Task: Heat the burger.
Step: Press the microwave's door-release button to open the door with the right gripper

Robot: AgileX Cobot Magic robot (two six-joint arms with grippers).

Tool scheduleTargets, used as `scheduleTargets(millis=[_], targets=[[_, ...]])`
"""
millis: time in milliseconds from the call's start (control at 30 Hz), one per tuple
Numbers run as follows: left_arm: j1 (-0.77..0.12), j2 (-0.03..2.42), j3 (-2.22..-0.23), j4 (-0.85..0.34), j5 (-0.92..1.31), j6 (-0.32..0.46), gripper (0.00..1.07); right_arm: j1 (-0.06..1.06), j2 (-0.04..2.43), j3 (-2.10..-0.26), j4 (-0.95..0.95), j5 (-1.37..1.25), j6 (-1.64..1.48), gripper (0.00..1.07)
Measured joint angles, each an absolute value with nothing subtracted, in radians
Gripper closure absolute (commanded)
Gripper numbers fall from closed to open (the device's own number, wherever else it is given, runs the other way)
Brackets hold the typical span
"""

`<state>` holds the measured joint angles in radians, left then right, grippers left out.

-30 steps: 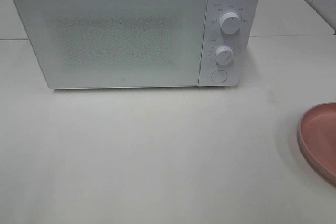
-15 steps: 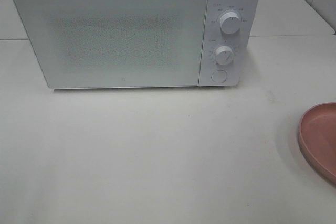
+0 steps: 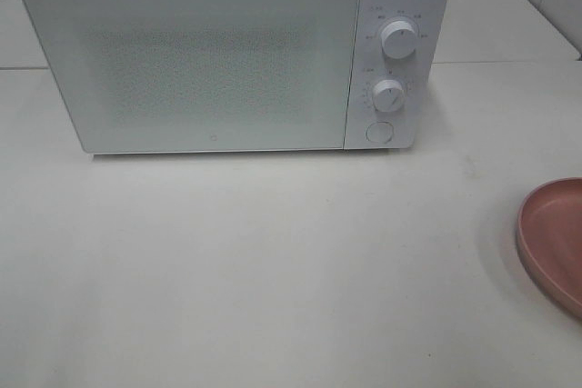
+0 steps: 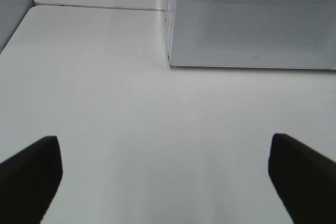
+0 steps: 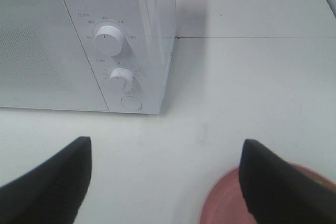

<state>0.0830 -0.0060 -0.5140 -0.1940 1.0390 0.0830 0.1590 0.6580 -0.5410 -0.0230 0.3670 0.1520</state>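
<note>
A white microwave (image 3: pixel 209 61) stands shut at the back of a pale desk (image 3: pixel 273 270). Its control panel is on the right of the door and carries an upper dial (image 3: pixel 398 38), a lower dial (image 3: pixel 387 95) and, lowest, a round button (image 3: pixel 378 132).

A pink plate (image 3: pixel 555 243) lies in front of the microwave and well off to its right, cut by the picture's edge. The burger cannot be made out. It may sit on the hidden part of the plate, but that cannot be told.

The left pincer (image 4: pixel 164 148) hangs over bare desk in front of the microwave's left corner, its jaws spread wide with nothing between them. The right pincer (image 5: pixel 167 148) hangs in front of the control panel with its jaws apart and empty, and the plate's rim lies beneath it.

The step in hand is probably going to the plate.
- The round button looks like the door release.
- The right pincer is the nearer one and is best placed to reach the plate.
- The left pincer should stay out of the way.
</note>
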Motion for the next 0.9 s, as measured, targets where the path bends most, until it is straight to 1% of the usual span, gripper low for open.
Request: scheduleTargets(millis=[133, 233, 267, 300, 367, 400, 433, 500, 533, 600, 667, 767, 833, 900], targets=[[0.083, -0.006, -0.514, -0.194, 1.039, 0.083, 0.06, 0.159, 0.713, -0.541, -0.023, 0.311, 0.152, 0.32], [0.083, -0.006, -0.514, -0.194, 1.039, 0.083, 0.06, 0.159, 0.77, -0.541, -0.023, 0.239, 0.152, 0.32], [0.083, -0.006, -0.514, -0.194, 1.039, 0.083, 0.06, 0.159, 0.809, -0.535, -0.023, 0.178, 0.152, 0.32], [0.083, -0.006, -0.514, -0.194, 1.039, 0.083, 0.06, 0.159, 0.809, -0.535, -0.023, 0.178, 0.152, 0.32], [0.083, -0.006, -0.514, -0.194, 1.039, 0.083, 0.06, 0.159, 0.859, -0.49, -0.023, 0.058, 0.152, 0.32], [0.083, -0.006, -0.514, -0.194, 1.039, 0.083, 0.06, 0.159, 0.859, -0.49, -0.023, 0.058, 0.152, 0.32], [0.083, -0.006, -0.514, -0.194, 1.039, 0.083, 0.06, 0.159, 0.888, -0.455, -0.023, -0.028, 0.152, 0.32], [0.083, -0.006, -0.514, -0.194, 1.039, 0.083, 0.06, 0.159, 0.901, -0.441, -0.023, -0.063, 0.152, 0.32], [0.083, -0.006, -0.514, -0.194, 1.039, 0.083, 0.06, 0.159, 0.932, -0.406, -0.023, -0.158, 0.152, 0.32], [0.083, -0.006, -0.514, -0.194, 1.039, 0.083, 0.06, 0.159, 0.947, -0.394, -0.023, -0.198, 0.152, 0.32], [0.083, -0.006, -0.514, -0.194, 1.039, 0.083, 0.06, 0.159, 1.007, -0.334, -0.023, -0.401, 0.152, 0.32], [0.083, -0.006, -0.514, -0.194, 1.039, 0.083, 0.06, 0.159, 1.021, -0.323, -0.023, -0.45, 0.152, 0.32], [0.083, -0.006, -0.514, -0.194, 1.039, 0.083, 0.06, 0.159, 1.098, -0.29, -0.023, -0.589, 0.149, 0.32], [0.083, -0.006, -0.514, -0.194, 1.039, 0.083, 0.06, 0.159, 1.115, -0.287, -0.023, -0.609, 0.146, 0.32]])
